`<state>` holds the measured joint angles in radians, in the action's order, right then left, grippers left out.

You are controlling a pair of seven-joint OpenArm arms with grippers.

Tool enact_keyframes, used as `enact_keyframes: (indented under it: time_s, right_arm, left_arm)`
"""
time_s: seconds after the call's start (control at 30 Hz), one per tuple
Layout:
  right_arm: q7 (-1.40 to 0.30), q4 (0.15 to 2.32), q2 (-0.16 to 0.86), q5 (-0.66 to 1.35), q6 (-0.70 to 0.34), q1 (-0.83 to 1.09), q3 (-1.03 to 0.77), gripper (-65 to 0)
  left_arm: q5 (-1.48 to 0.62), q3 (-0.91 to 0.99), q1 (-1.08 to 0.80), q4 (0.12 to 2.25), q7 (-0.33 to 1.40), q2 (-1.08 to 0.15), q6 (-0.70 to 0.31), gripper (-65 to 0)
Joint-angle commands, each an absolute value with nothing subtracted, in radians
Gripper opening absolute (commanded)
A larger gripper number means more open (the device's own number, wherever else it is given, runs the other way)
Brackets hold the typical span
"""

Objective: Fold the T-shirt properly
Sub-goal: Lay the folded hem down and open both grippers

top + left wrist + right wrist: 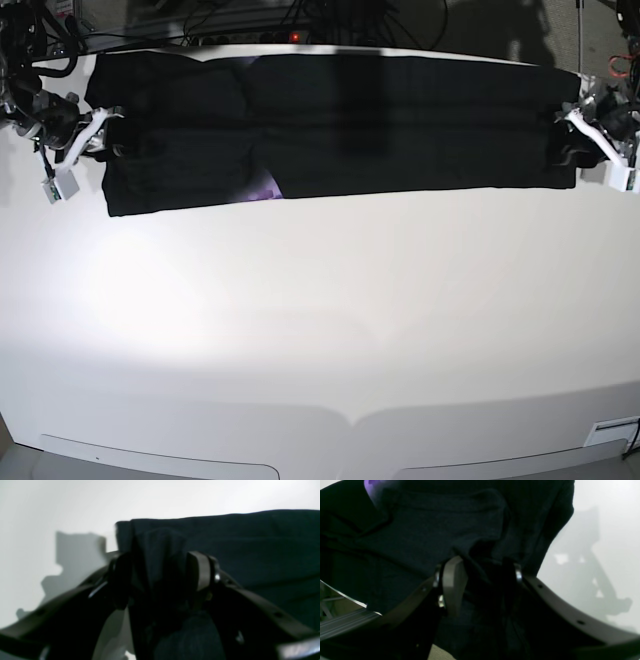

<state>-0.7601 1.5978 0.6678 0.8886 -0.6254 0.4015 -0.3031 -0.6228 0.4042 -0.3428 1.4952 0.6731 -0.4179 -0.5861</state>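
Note:
The black T-shirt (340, 125) lies stretched in a long band across the far side of the white table (320, 320). A small patch of purple print (262, 187) shows at its near edge. My left gripper (574, 150) is shut on the shirt's right end; in the left wrist view the fingers (200, 570) pinch bunched black cloth (160, 562). My right gripper (110, 145) is shut on the shirt's left end; in the right wrist view the fingers (452, 585) clamp a fold of cloth (482, 562), with purple print (373, 487) at the top left.
Cables and equipment (290, 20) lie behind the table's far edge. The table's edge and a metal frame (342, 620) show at the lower left of the right wrist view. The wide near part of the table is bare white surface.

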Motion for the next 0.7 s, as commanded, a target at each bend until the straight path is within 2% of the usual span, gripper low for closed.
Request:
enact_keyframes:
  time_s: [0.0,0.17,0.4,0.5,0.57,0.67]
  right_arm:
    - [-0.744,1.610,0.690,0.901,-0.632,0.394,-0.316,-38.3]
    - [-0.744,1.610,0.690,0.901,-0.632,0.394,-0.316,-38.3]
    - [-0.744,1.610,0.690,0.901,-0.632,0.393,-0.316,-38.3]
    - [-0.742,1.610,0.690,0.901,-0.632,0.393,-0.316,-38.3]
    - [-0.737,1.610,0.690,0.901,-0.632,0.390,-0.316,-38.3]
    - [-0.737,1.610,0.690,0.902,-0.632,0.379,-0.316,-38.3]
  left_arm:
    - [-0.625,0.413,-0.337,1.485,0.647,-0.435,-0.590,-31.5]
    - [-0.573,0.413,-0.337,1.360,0.559,-0.436,-0.589,-31.5]
    - [-0.627,0.413,-0.338,1.320,0.586,-0.435,-0.597,-31.5]
    - [-0.721,0.413,-0.338,1.312,0.686,-0.435,-0.695,-31.6]
    - [-0.803,0.413,-0.338,1.309,0.762,-0.435,-0.698,-35.0]
    - [-0.896,0.413,-0.338,1.308,0.833,-0.435,-0.698,-44.2]
